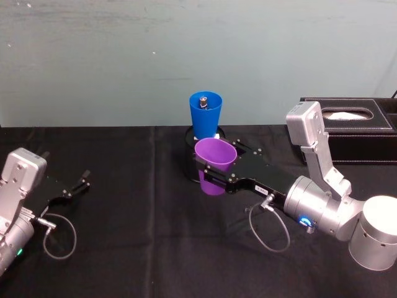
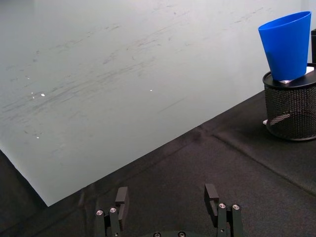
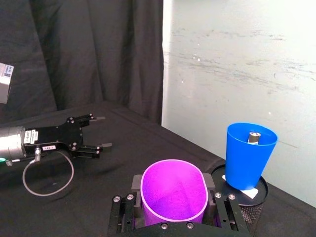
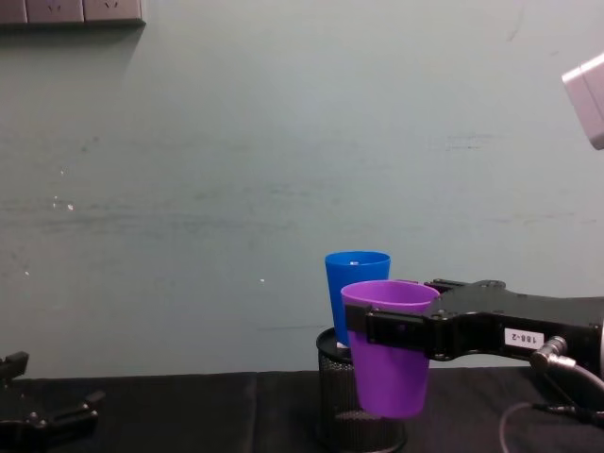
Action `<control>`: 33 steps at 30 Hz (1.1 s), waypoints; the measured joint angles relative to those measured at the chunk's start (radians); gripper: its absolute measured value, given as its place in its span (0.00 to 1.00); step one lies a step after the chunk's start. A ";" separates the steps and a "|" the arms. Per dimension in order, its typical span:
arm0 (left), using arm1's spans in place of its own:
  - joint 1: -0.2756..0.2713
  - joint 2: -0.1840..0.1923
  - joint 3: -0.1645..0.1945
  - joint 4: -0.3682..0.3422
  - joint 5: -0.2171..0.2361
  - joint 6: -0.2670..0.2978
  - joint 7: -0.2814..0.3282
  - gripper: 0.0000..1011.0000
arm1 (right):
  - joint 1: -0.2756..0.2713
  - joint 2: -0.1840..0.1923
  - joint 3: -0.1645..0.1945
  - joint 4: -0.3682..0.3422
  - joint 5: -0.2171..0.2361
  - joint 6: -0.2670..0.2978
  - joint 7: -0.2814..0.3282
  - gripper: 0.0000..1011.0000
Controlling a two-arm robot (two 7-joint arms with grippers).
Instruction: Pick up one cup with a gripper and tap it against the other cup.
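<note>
The purple cup (image 1: 216, 155) (image 3: 174, 195) (image 4: 389, 382) hangs upright well above the black cloth, with my right gripper (image 1: 208, 174) (image 3: 174, 185) (image 4: 396, 330) shut on it below the rim. Just behind it the blue cup (image 1: 205, 115) (image 2: 287, 44) (image 3: 248, 157) (image 4: 351, 274) stands upright on a black mesh holder (image 2: 291, 108) (image 4: 332, 401), with a small grey thing inside. A narrow gap shows between the two cups in the right wrist view. My left gripper (image 1: 79, 184) (image 2: 166, 200) (image 3: 96, 133) (image 4: 52, 415) rests open at the far left of the table.
A black tissue box (image 1: 356, 133) sits at the back right, behind my right arm. A pale wall rises along the table's far edge. Loose cables loop beside both wrists on the black tablecloth (image 1: 136, 236).
</note>
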 joint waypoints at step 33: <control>0.000 0.000 0.000 0.000 0.000 0.000 0.000 0.99 | 0.000 0.000 0.000 0.000 0.000 0.000 0.000 0.71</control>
